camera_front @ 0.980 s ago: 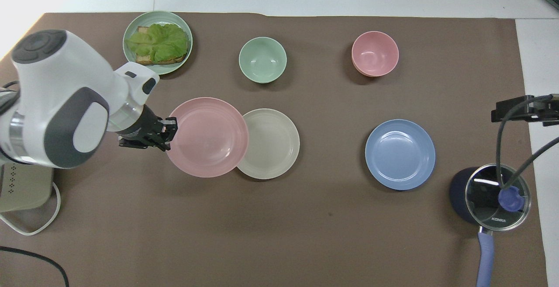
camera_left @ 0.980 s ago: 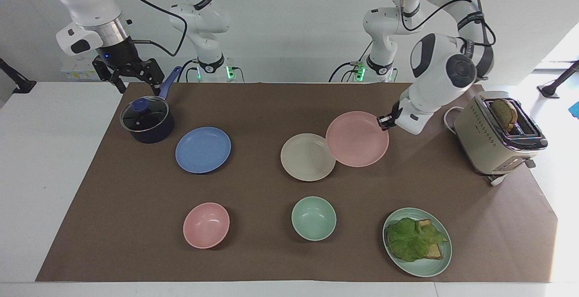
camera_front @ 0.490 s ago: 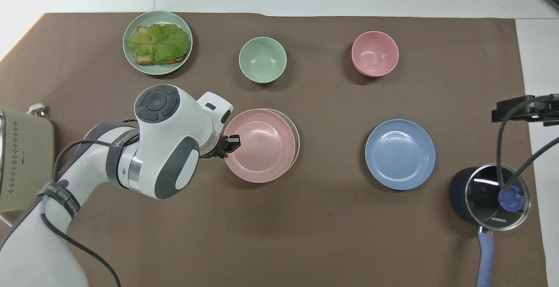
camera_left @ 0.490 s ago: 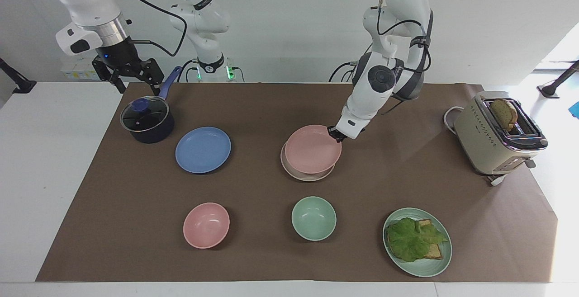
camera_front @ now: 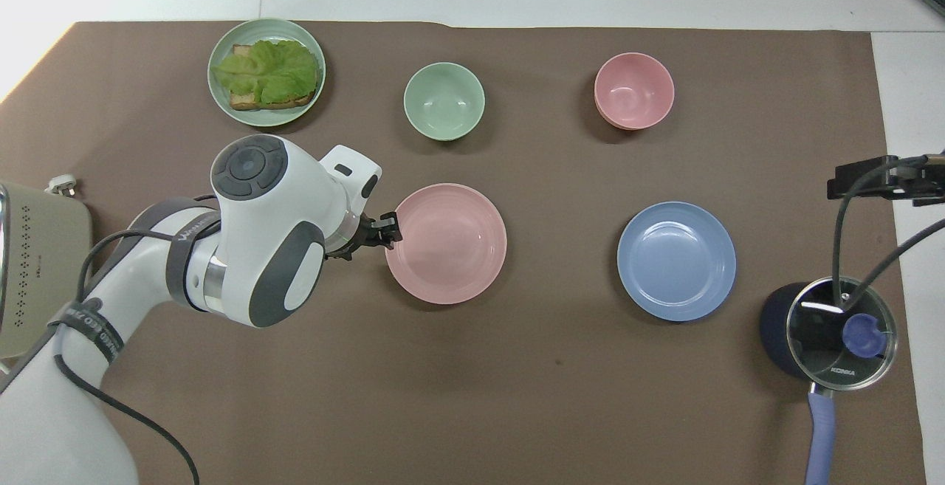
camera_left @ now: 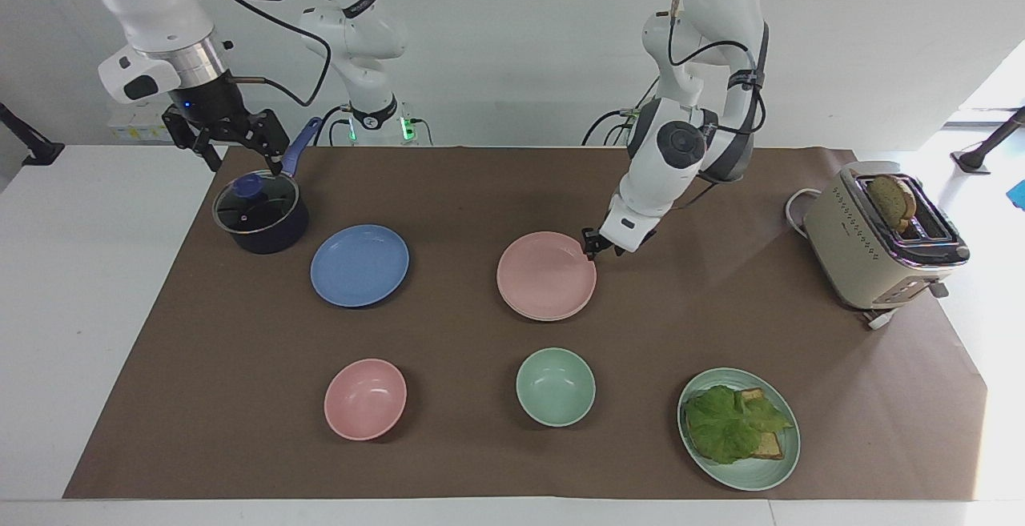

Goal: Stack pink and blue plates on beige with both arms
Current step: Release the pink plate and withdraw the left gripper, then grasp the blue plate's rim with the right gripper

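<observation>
The pink plate (camera_left: 546,274) (camera_front: 446,243) lies flat in the middle of the brown mat, on the beige plate, of which only a thin pale edge (camera_left: 538,318) shows. My left gripper (camera_left: 591,244) (camera_front: 387,229) sits low at the pink plate's rim on the left arm's side, open, its fingers apart just above the rim. The blue plate (camera_left: 359,265) (camera_front: 676,260) rests alone toward the right arm's end. My right gripper (camera_left: 232,135) hangs open and empty above the pot, waiting.
A dark pot with a glass lid (camera_left: 260,212) (camera_front: 827,334) stands beside the blue plate. A pink bowl (camera_left: 365,398), a green bowl (camera_left: 555,387) and a green plate (camera_left: 753,475) with lettuce and toast lie farther from the robots. A toaster (camera_left: 881,238) stands at the left arm's end.
The left arm carried the pink plate sideways from beside the beige plate onto it, lowered it flat, and the gripper opened. The right arm stayed put.
</observation>
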You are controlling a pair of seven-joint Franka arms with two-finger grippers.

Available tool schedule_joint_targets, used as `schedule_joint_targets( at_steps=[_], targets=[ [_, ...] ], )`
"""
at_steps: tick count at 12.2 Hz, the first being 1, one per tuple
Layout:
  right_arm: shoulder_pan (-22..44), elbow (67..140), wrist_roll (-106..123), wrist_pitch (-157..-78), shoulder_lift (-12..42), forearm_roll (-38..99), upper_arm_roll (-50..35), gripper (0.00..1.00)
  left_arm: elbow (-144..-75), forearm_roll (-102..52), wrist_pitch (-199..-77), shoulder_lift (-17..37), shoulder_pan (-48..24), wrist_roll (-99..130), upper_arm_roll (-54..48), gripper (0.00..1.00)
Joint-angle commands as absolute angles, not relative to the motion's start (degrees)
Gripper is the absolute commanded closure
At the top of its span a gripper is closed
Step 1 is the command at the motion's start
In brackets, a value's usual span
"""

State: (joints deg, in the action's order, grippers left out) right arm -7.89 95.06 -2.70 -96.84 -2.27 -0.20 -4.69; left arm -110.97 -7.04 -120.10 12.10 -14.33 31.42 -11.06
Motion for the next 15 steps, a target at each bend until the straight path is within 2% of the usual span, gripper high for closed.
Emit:
schedule_joint_targets(
  at_steps=[1,6,8,11,15],
  targets=[
    [-8.96,100.53,-2.29,-103.16,-1.94,0.44,-4.92,0.00,-106.63,-0.29,-113.40,10.64,-8.81,25.79,-10.64,0.00],
    [-9.67,103.53,3.51,-112.05,7.72,0.35,-4.92,0.00,-94.51,0.79,-100.40,6.25,1.57,5.65,-10.37,0.00],
    [-9.67,109.13,3.69,-118.18,8.00,0.44,-4.92,0.00,-91.07,1.23,-96.26,5.19,2.90,3.79,-10.37,0.00],
    [-9.32,116.61,4.22,-125.75,9.49,0.44,-5.01,0.00,-90.61,1.06,-94.48,2.12,2.99,2.37,-10.28,0.00],
    [-9.40,123.82,4.83,-132.17,10.63,0.53,-5.10,0.00,-90.70,0.79,-94.57,2.02,3.51,2.81,-10.28,0.00]
  ],
)
